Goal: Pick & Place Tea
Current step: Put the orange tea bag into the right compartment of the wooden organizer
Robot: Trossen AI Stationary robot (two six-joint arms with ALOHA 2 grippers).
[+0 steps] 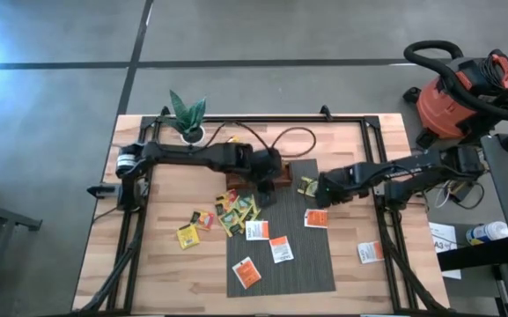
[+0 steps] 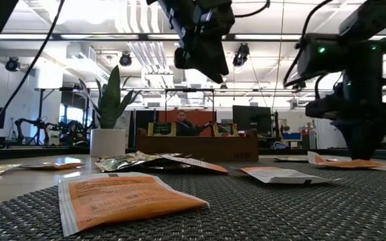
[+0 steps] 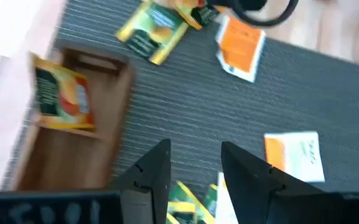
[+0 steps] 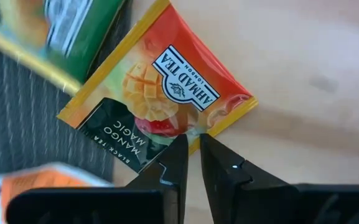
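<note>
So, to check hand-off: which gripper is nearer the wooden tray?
Left. The left gripper hovers part open high over the mat, beside the wooden tray; the right gripper sits off to its side, over a mango sachet.

My overhead camera looks straight down on the grey mat [image 1: 282, 231]; the low one sits on that mat, facing the room; both wrist cameras look closely down at its edges.

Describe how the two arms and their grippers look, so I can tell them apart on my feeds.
Both arms are dark, near-black jointed links, with black cable looping by the left arm. Each gripper has two flat, angular black fingers. The left gripper has a wide gap between them; the right gripper has a narrow one. A green light glows on the right arm.
</note>
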